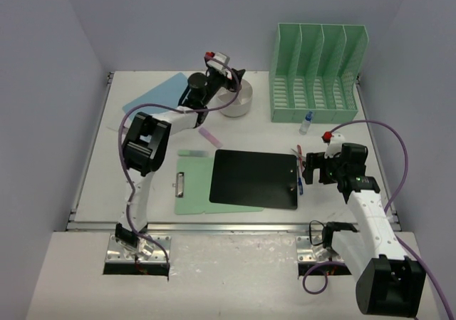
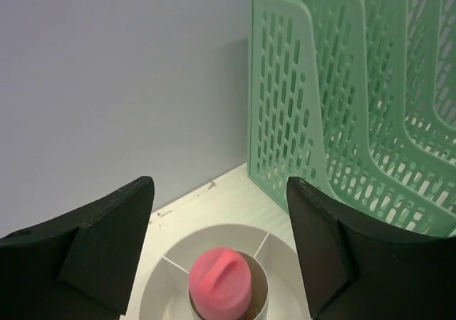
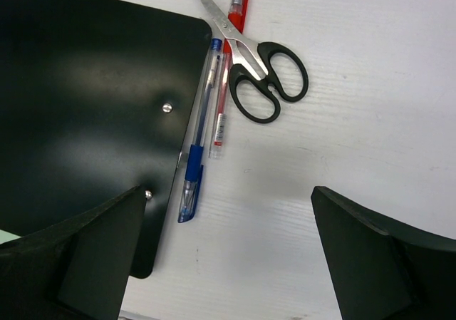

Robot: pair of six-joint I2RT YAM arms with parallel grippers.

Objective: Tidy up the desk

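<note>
The off-white desk [image 1: 107,170] holds a black clipboard [image 1: 255,178] lying over a green clipboard [image 1: 192,188]. My left gripper [image 1: 231,78] is open and empty above a white round organizer [image 1: 237,102]. In the left wrist view my left gripper [image 2: 219,220] hangs over the organizer [image 2: 178,263], and a pink rounded item [image 2: 219,283] sits in its centre cup. My right gripper [image 1: 308,169] is open and empty over bare desk to the right of the black clipboard. In the right wrist view my right gripper [image 3: 228,213] is above bare desk beside a blue pen [image 3: 196,149], a red pen [image 3: 226,85] and black-handled scissors [image 3: 256,70].
A mint-green slotted file rack [image 1: 317,72] stands at the back right, also in the left wrist view [image 2: 342,120]. A small bottle [image 1: 306,122] lies in front of it. A blue sheet [image 1: 153,95] and a pink strip [image 1: 206,134] lie at the back left. Lavender walls enclose the desk.
</note>
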